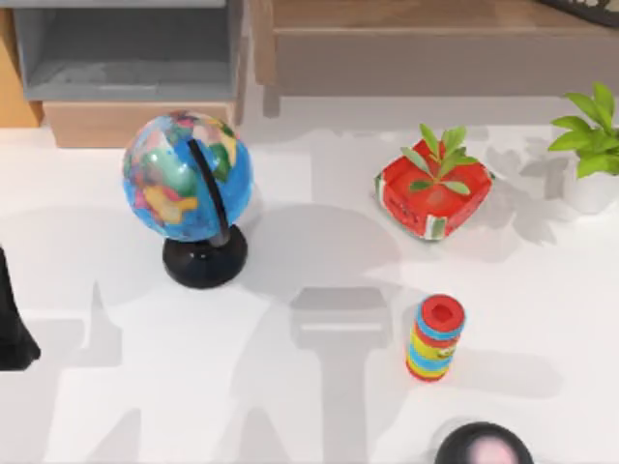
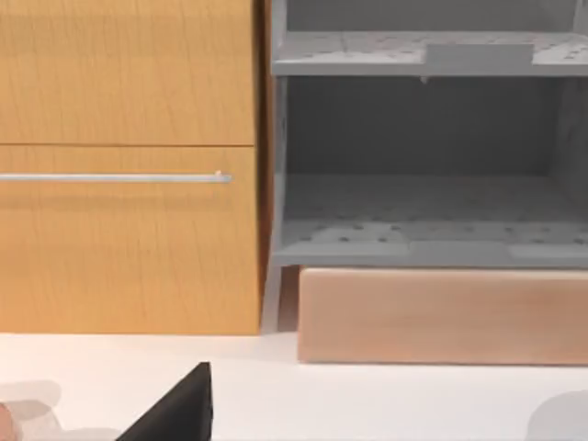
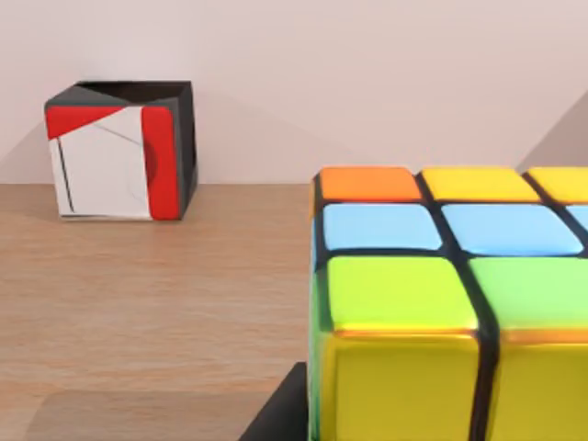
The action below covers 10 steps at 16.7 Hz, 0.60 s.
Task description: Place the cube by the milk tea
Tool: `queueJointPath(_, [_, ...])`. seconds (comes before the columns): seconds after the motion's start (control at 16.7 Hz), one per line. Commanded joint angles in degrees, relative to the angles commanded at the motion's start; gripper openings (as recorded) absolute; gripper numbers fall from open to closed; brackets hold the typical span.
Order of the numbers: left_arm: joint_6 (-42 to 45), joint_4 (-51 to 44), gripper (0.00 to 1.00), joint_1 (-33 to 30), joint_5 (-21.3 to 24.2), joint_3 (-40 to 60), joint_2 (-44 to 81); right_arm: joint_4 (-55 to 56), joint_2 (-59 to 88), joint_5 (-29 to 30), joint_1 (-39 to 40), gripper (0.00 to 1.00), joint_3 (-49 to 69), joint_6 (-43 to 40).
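The left gripper (image 2: pixel 179 409) shows as a dark wedge low in the left wrist view, facing a wooden cabinet (image 2: pixel 129 165) and a grey shelf unit (image 2: pixel 423 220) at the far side; whether this claw is apart or together cannot be told. The left arm (image 1: pixel 14 324) sits at the left edge of the white table (image 1: pixel 116 387), holding nothing. The right gripper (image 3: pixel 280 413) is a dark sliver in the right wrist view, and its claw state cannot be told either; ahead of it a colour-tiled puzzle block (image 3: pixel 441 294) and a black, red and white box (image 3: pixel 119 152) rest on wood.

A red object with a leafy sprig stands untouched on the far right of the table, between a globe (image 1: pixel 188 179) to its left and a potted plant (image 1: pixel 590 145) to its right. A striped ring stack (image 1: pixel 436 338) stands nearer. At the near edge a dark round top with a pink centre (image 1: pixel 484 447) is probably the milk tea.

The task appears to be at its start, with no grasp made. The next move calls for the right arm to reach out, close around the colour-tiled cube's sides, and carry it to the milk tea
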Motion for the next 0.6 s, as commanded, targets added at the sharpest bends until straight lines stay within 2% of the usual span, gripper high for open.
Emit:
queueJointPath(0.3, [0.0, 0.0, 1.0, 0.0, 0.0, 0.0, 0.0, -1.0, -2.0, 0.5, -0.2, 0.0, -0.2, -0.4])
queueJointPath(0.6, [0.0, 0.0, 1.0, 0.0, 0.0, 0.0, 0.0, -12.3, -13.8, 2.0, -2.9, 0.0, -7.4, -4.5])
